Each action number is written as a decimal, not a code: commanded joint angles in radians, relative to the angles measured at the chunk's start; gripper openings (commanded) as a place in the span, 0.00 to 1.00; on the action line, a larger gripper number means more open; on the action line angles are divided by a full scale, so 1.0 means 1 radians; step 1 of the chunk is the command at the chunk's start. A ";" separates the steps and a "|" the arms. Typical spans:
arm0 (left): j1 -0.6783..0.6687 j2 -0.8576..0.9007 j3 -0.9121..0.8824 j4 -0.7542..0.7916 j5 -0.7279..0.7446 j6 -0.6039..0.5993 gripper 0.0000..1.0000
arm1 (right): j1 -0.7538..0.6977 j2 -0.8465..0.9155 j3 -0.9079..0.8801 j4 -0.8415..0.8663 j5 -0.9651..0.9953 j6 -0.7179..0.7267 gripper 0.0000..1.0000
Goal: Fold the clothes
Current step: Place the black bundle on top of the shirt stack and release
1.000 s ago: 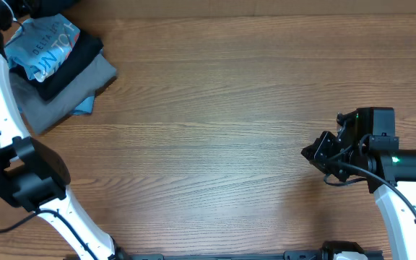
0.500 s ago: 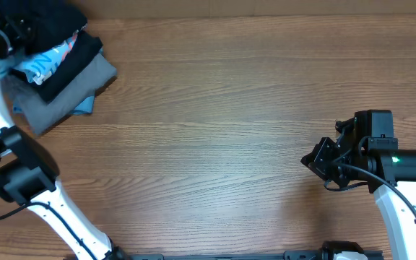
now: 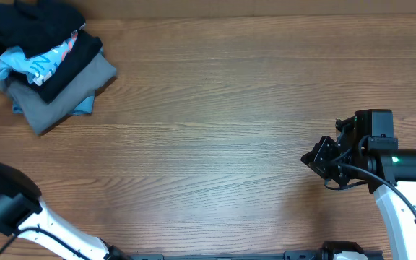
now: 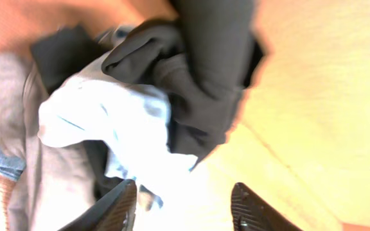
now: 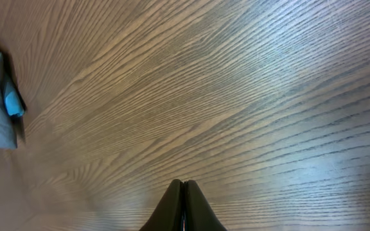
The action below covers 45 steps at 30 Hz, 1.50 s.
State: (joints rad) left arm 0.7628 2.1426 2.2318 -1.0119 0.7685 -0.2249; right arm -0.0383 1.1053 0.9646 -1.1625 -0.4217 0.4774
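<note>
At the far left corner of the table [image 3: 215,108], the black garment [image 3: 35,20] lies crumpled in a soft heap on top of the pile. It drapes over the light-blue printed shirt [image 3: 33,66] and the grey folded garment [image 3: 67,94], and the left gripper [image 4: 182,204] hangs over it with fingers [image 4: 115,206] spread and holding nothing. Rightward from the pile, open wood runs to the right gripper [image 3: 314,156], clenched on nothing near the right edge. Compared with a second ago, the left arm [image 3: 9,209] no longer stretches up the left edge to the pile, and the black cloth covers more of the blue shirt's top.
</note>
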 commanded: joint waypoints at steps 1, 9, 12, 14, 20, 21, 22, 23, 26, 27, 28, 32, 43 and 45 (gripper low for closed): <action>-0.021 -0.114 0.024 0.029 0.038 0.031 0.15 | 0.005 -0.005 0.011 0.009 -0.006 -0.003 0.04; -0.161 -0.070 0.023 0.305 -0.187 0.135 0.04 | 0.005 -0.005 0.011 0.009 -0.006 -0.003 0.04; -0.224 0.003 0.023 0.424 -0.273 0.150 0.08 | 0.005 -0.005 0.011 0.004 -0.007 -0.003 0.04; -0.252 0.055 0.023 0.487 -0.292 0.138 0.25 | 0.005 -0.005 0.011 -0.011 -0.007 -0.003 0.04; -0.280 0.177 0.023 0.245 -0.386 0.086 0.08 | 0.005 -0.005 0.011 -0.064 -0.010 -0.004 0.04; -0.280 0.189 0.023 0.170 -0.447 0.075 0.04 | 0.005 -0.005 0.011 -0.067 -0.010 -0.007 0.04; -0.279 0.204 0.023 0.093 -0.538 0.035 0.04 | 0.005 -0.005 0.011 -0.067 -0.010 -0.007 0.04; -0.279 0.218 0.023 0.034 -0.616 0.001 0.04 | 0.005 -0.005 0.011 -0.066 -0.010 -0.008 0.04; -0.279 0.254 0.022 -0.072 -0.693 -0.015 0.04 | 0.005 -0.005 0.011 -0.058 -0.010 -0.010 0.04; -0.279 0.262 0.022 -0.101 -0.695 -0.015 0.04 | 0.005 -0.005 0.011 -0.055 -0.010 -0.015 0.04; -0.279 0.274 0.021 -0.125 -0.694 -0.015 0.04 | 0.005 -0.005 0.011 -0.051 -0.009 -0.015 0.04; -0.293 0.295 0.019 -0.156 -0.642 0.003 0.04 | 0.005 -0.005 0.011 -0.047 -0.010 -0.031 0.04; -0.299 0.010 0.060 -0.136 -0.583 0.085 0.36 | 0.005 -0.005 0.011 -0.023 -0.010 -0.045 0.04; -0.299 -0.069 0.060 -0.146 -0.570 0.108 0.50 | 0.005 -0.006 0.011 0.012 -0.029 -0.071 0.04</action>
State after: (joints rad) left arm 0.4641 2.2730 2.2528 -1.1534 0.1959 -0.1623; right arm -0.0383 1.1053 0.9646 -1.1786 -0.4240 0.4412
